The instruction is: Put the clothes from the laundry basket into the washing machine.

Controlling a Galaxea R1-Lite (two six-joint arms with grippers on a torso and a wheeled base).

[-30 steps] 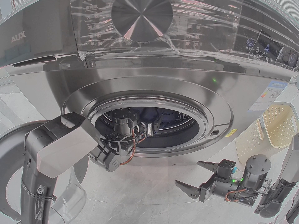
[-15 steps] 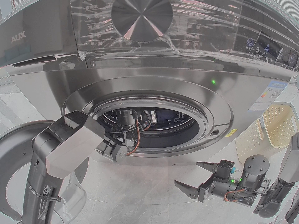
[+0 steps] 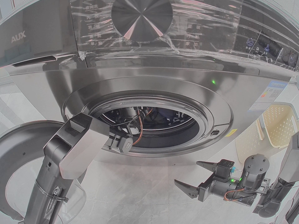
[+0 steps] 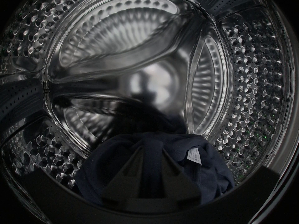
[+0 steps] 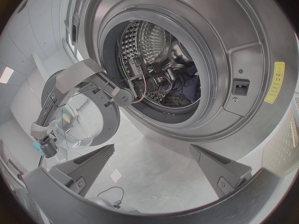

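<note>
1. While sunk deep in the drum [image 4: 258, 78] of the washer [image 3: 187, 87], clamps the left gripper [image 4: 151, 151] on a navy garment [image 4: 208, 171], fingers [image 4: 124, 178] nearly together and cloth bunched between the tips.
2. Leaves the rest of the garment spread to both sides of that gripper and just beneath it, heaped on the drum's lower wall, well inside the door ring.
3. Shows a white tag [image 4: 194, 155] sewn to the cloth, just beside the left gripper, on the side nearer the dimpled wall.
4. Faces the drum's shiny back plate and raised ribs straight ahead of the left gripper, well apart from its tips.
5. Holds the right gripper [image 3: 187, 172] outside the washer, lower than the door ring and above the pale tiled floor [image 3: 140, 187], fingers [image 5: 93, 162] spread wide apart.
6. Aims that right gripper toward the round opening, with the left arm's wrist and orange cable ahead of it inside the ring and the navy cloth just past them.
7. Cream perforated basket [image 3: 280, 125] off to the right gripper's outer side, near the washer's front corner; contents impossible to tell.
8. Round glass door [image 3: 18, 147] swung open, just beside the left arm's elbow and well apart from the right gripper.
</note>
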